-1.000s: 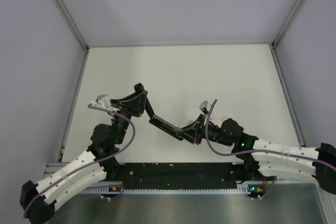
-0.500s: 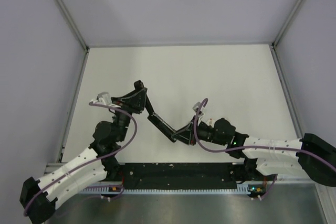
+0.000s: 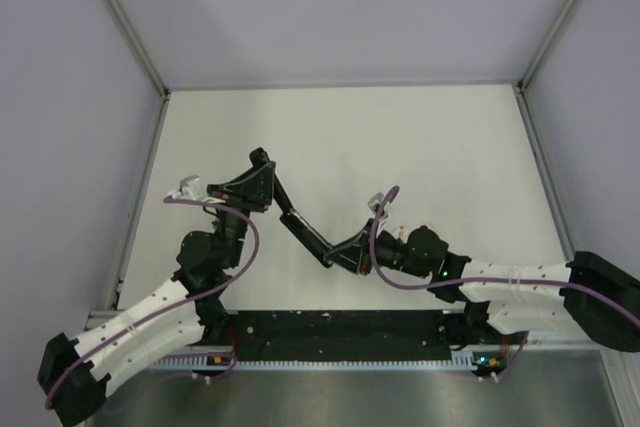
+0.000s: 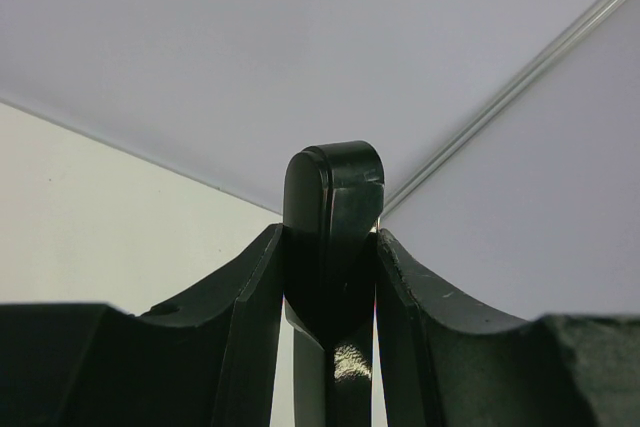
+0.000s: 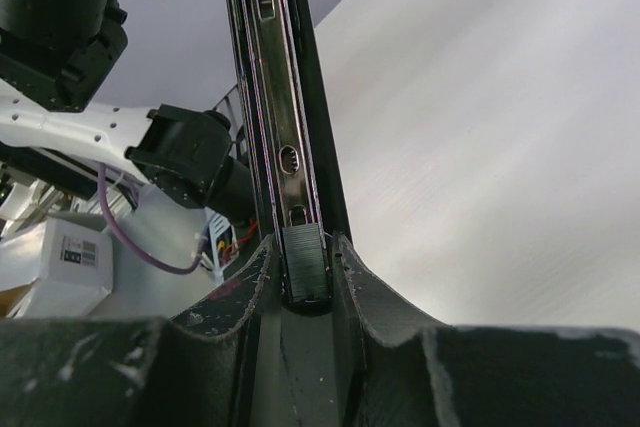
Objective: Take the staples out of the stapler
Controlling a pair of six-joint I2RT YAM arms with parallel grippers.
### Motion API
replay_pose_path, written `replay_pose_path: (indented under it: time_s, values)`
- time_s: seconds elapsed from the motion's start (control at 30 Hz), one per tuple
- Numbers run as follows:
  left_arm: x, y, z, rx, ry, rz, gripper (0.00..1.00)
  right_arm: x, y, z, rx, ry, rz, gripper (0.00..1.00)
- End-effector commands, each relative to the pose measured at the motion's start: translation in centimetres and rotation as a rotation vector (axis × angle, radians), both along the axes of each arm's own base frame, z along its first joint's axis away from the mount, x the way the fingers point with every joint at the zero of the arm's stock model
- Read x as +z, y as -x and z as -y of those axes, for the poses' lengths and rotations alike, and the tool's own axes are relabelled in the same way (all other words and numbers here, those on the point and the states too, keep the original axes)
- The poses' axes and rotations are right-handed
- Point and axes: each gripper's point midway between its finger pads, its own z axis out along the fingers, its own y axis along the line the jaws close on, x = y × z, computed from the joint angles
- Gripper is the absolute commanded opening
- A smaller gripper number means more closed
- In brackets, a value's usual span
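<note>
so the stapler [image 3: 305, 232] is swung open into a wide V and looks to be held up off the surface [image 3: 450, 147], one end in each tool. The right wrist view looks straight along its silver channel [image 5: 280, 97]. It's mostly bare metal with slots, plus a short ribbed grey block [image 5: 305, 262] at the near end. Can't tell if that's a staple strip or just the pusher, so I'd say opening is done and the actual emptying isn't confirmed. No loose staples visible on the surface under the stapler either. The left tool [image 3: 268, 192] is clamped on the stapler's rounded black tip, fingers [image 4: 255, 297] pressed on both sides. The right tool [image 5: 303, 282] is closed on the channel end, right around that grey block
</note>
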Motion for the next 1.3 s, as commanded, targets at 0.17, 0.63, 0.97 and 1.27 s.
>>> replay_pose_path:
  time_s: [0.17, 0.63, 0.97, 1.27]
  values:
    - [11.3, 2.9, -5.1, 0.062, 0.393, 0.299, 0.0, -4.4, 1.0, 0.3, 0.011, 0.15, -0.096, 0.0]
    - [11.2, 3.0, -4.9, 0.044, 0.399, 0.299, 0.0, -4.2, 0.0, 1.6, -0.046, 0.209, -0.036, 0.37]
    - [10.8, 3.0, -4.7, 0.044, 0.37, 0.3, 0.0, -3.1, -0.5, 2.7, -0.08, 0.241, 0.017, 0.51]
    - [9.4, 2.1, -2.7, 0.046, 0.159, 0.275, 0.0, -1.8, -1.8, 4.5, -0.154, 0.34, 0.094, 0.57]
